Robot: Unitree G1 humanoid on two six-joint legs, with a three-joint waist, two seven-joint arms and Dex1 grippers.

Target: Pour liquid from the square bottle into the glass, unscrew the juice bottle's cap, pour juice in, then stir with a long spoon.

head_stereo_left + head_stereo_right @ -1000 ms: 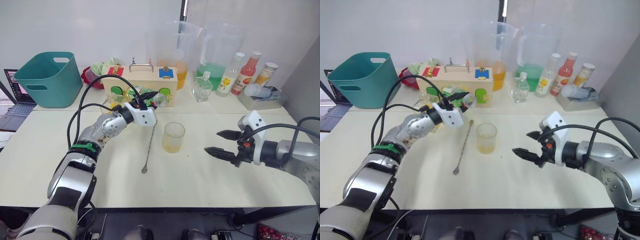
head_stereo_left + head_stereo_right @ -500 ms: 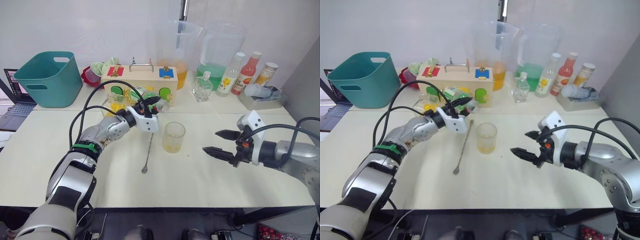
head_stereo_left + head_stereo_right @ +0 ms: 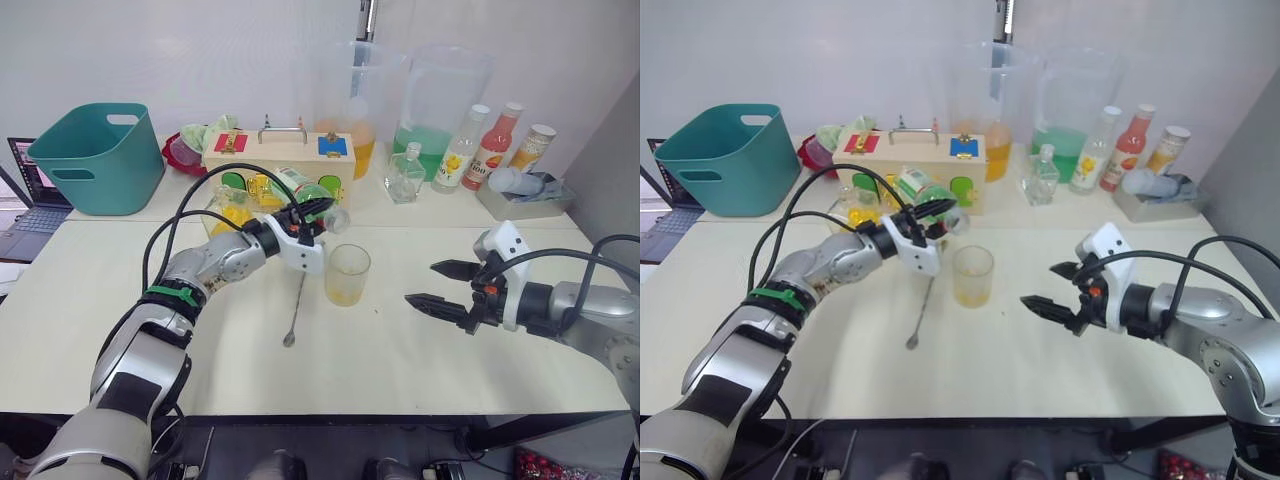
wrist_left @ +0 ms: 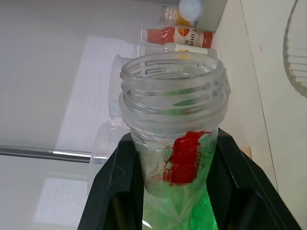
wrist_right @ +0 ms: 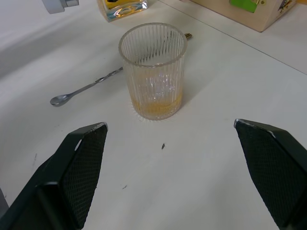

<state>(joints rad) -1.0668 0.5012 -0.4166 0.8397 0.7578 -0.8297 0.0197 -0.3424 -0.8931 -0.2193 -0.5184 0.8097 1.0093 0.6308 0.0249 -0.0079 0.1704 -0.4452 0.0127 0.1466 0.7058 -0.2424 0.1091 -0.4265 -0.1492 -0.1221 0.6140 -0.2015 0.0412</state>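
Juice bottle (image 3: 307, 192), one of it, lay tilted in your left gripper (image 3: 312, 212), mouth just beside and above the one glass (image 3: 347, 274). From the head you had one long spoon (image 3: 296, 307) lying between arm and glass, two pitchers (image 3: 440, 105) and a wooden box (image 3: 279, 165) behind. Your left wrist showed the fingers (image 4: 115, 182) clamped around the uncapped neck. Your right wrist showed that gripper (image 5: 170, 177) spread wide, empty, near the glass.

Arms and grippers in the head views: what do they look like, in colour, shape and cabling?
Both arms are silver-grey metal with black joint sections. Each ends in a white wrist block carrying a gripper: the left gripper and the right gripper have two black pointed fingers. Black cables loop along each forearm. The left arm has a green band.
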